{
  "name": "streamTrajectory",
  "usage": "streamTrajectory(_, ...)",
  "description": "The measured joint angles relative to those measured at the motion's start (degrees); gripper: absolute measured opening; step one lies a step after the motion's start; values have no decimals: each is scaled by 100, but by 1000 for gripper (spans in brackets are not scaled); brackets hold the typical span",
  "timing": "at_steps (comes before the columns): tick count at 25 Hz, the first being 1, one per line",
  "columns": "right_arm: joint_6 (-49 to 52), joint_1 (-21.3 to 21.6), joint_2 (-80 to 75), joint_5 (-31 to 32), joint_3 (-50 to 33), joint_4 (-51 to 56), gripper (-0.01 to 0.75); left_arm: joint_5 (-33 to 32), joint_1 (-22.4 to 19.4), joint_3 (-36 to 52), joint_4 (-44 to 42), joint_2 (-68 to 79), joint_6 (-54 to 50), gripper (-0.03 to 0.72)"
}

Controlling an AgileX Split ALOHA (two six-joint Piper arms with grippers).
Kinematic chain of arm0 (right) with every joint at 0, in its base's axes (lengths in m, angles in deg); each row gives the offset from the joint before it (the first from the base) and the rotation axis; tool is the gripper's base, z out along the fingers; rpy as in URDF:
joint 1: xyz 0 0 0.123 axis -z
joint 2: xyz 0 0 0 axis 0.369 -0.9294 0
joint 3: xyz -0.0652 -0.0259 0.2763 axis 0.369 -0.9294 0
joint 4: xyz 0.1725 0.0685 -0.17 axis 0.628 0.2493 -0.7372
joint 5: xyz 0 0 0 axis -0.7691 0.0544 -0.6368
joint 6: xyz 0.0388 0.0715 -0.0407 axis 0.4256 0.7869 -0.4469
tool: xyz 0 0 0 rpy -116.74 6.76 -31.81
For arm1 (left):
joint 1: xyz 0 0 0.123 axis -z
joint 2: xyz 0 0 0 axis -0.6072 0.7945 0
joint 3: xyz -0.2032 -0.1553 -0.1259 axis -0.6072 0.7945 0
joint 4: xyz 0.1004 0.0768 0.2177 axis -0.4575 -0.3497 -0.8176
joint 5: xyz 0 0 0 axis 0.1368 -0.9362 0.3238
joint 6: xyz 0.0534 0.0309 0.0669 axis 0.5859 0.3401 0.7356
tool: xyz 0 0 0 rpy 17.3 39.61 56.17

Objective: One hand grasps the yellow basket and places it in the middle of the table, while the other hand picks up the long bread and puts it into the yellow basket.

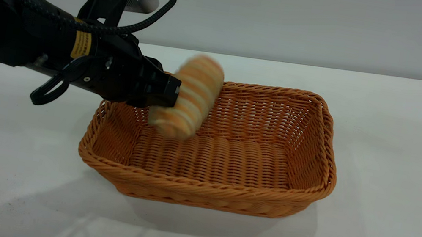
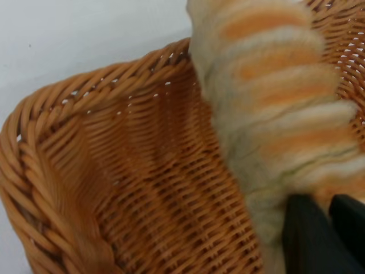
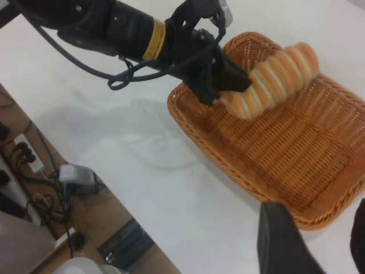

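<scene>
One basket, one loaf, two grippers of mine. Starting at the left: my left gripper [image 1: 170, 91] is reaching in from the left side, over the back left part of the yellow basket [image 1: 225, 189], and I'm holding the long bread [image 1: 188, 96] in it. My jaws are just starting to open on the loaf's side, parted far less than its thickness. The bread is hanging in the air above the basket's left end, not touching the weave. Its long axis is running tilted, the upper end leaning toward the back right, the lower end dipping toward the basket floor at the front left. Moving right, the basket is sitting flat on the table [image 1: 403, 146] near its middle, its long side running left to right. Farther right, my right gripper [image 3: 311, 245] is hovering off the basket's right end, fingers apart and holding nothing.
</scene>
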Motion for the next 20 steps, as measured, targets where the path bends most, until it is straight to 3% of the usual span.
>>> streamTrajectory(5, 0, 0, 0, 0, 0, 7, 345, 91, 0, 0, 690, 0, 791, 427)
streamTrajectory(8, 0, 0, 0, 7, 0, 13, 345, 86, 0, 0, 732, -5, 1141, 514)
streamTrajectory(13, 0, 0, 13, 125, 0, -69, 345, -635, 0, 0, 562, -553, 1236, 534)
streamTrajectory(20, 156, 0, 450, 169, 0, -587, 345, -3010, 0, 0, 227, -2309, 1349, 473)
